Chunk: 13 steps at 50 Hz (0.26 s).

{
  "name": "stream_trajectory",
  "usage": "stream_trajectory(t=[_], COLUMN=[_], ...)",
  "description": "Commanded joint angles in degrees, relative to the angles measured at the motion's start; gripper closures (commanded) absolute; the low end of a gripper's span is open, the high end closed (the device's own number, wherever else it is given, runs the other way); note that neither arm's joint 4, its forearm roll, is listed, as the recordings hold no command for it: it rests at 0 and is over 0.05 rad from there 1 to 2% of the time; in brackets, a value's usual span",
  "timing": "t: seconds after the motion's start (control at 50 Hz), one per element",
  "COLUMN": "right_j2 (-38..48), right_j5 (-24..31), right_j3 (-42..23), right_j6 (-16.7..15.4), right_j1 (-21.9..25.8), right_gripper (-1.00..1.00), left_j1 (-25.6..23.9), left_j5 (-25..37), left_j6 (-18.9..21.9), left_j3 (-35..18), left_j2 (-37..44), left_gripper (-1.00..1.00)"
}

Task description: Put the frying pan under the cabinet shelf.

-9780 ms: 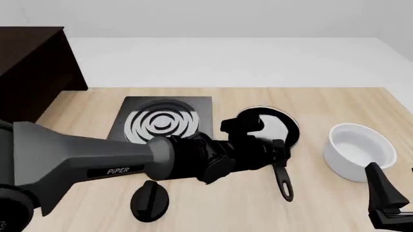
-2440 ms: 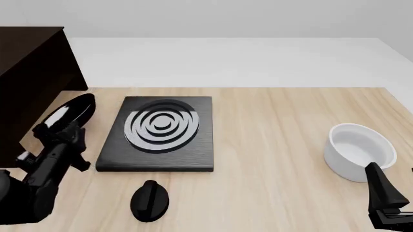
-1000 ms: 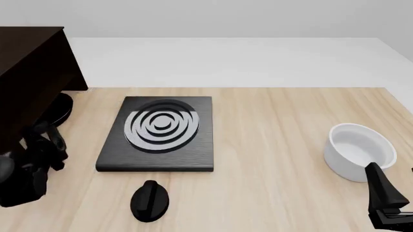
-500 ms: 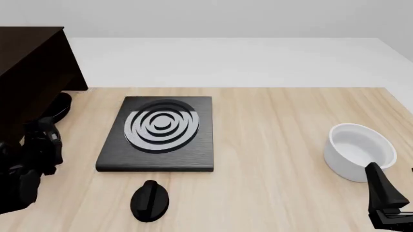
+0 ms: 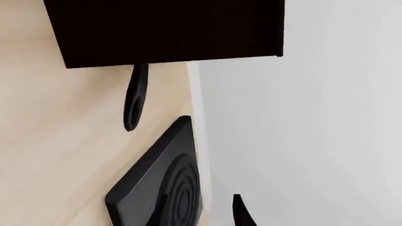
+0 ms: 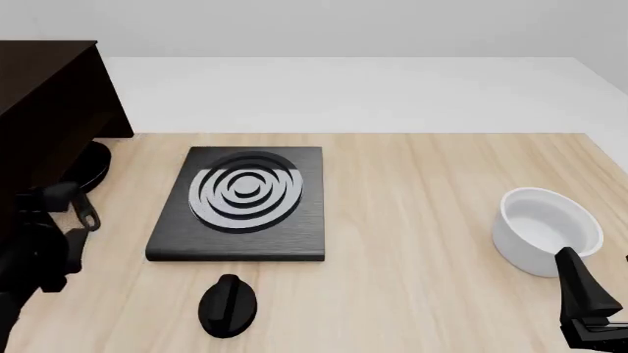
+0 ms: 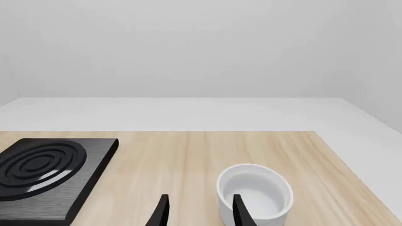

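Note:
The frying pan (image 6: 94, 166) lies on the table, its round part mostly tucked under the dark cabinet shelf (image 6: 47, 103). Its thin handle (image 6: 87, 213) sticks out toward the near side. In the left wrist view the handle (image 5: 135, 96) pokes out from below the cabinet shelf (image 5: 169, 28). My left gripper (image 6: 51, 229) sits just short of the handle's end, open and holding nothing; in the left wrist view the gripper (image 5: 201, 214) shows one clear fingertip (image 5: 242, 214). My right gripper (image 6: 587, 305) hangs open at the near right, by the white bowl.
A flat black stove plate (image 6: 240, 202) with grey rings lies just right of the pan. A black knob (image 6: 228, 305) stands near the front edge. The white bowl (image 6: 545, 228) sits at the right, and in the right wrist view the bowl (image 7: 254, 190) is right ahead of the fingers.
The left arm carried the pan from the table's middle to the cabinet, set it under the shelf, let go of the handle and drew back toward the near edge. The right arm stayed still.

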Motion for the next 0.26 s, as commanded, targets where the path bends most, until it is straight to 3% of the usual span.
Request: stream_trajectory(t=[0.02, 0.26], right_j2=[0.00, 0.00], right_j5=[0.00, 0.00], right_j3=[0.00, 0.00], right_j6=[0.00, 0.01], right_j1=[0.00, 0.01], right_gripper=[-1.00, -1.00], left_j1=[-2.86, -3.60], left_j5=[15.28, 30.73], left_j6=[1.56, 3.03], left_j3=[2.46, 2.46], left_j2=[-15.65, -29.85], left_gripper=[-1.00, -1.00])
